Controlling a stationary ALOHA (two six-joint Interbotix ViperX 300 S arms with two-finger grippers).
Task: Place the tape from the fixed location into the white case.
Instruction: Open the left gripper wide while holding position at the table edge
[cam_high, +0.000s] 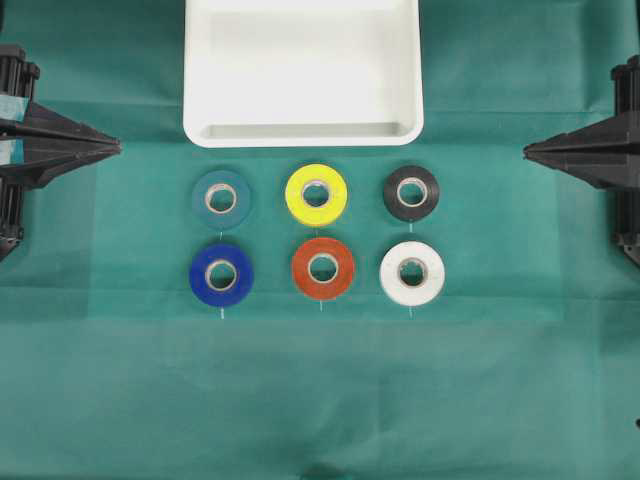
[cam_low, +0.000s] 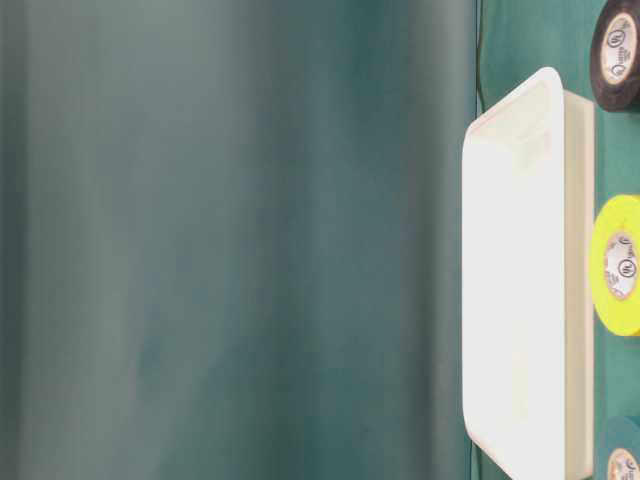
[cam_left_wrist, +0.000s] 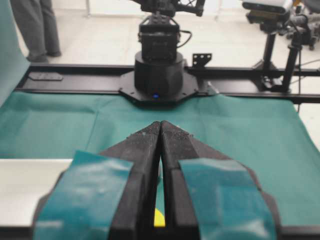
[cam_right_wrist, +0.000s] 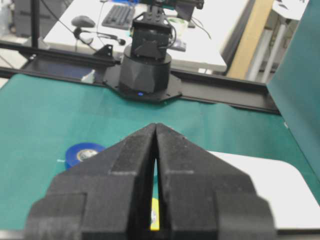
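Currently we see tape (cam_high: 221, 199) flat on cloth, hole up, top-left of roll grid, just below white case (cam_high: 303, 130). Left gripper (cam_high: 112, 147) nearer, tape to its right; right gripper (cam_high: 532, 152) far. Both pressed together, empty.

Left jaws (cam_high: 115, 147): at the counter's (cam_high: 320, 400) left edge, tips pointing across at the right jaws (cam_high: 528, 152).
Case (cam_high: 302, 132): between both jaws, just behind their line.
Tape (cam_high: 221, 198): before that line, nearest roll to the left jaws.
Other rolls: further right and nearer the front.
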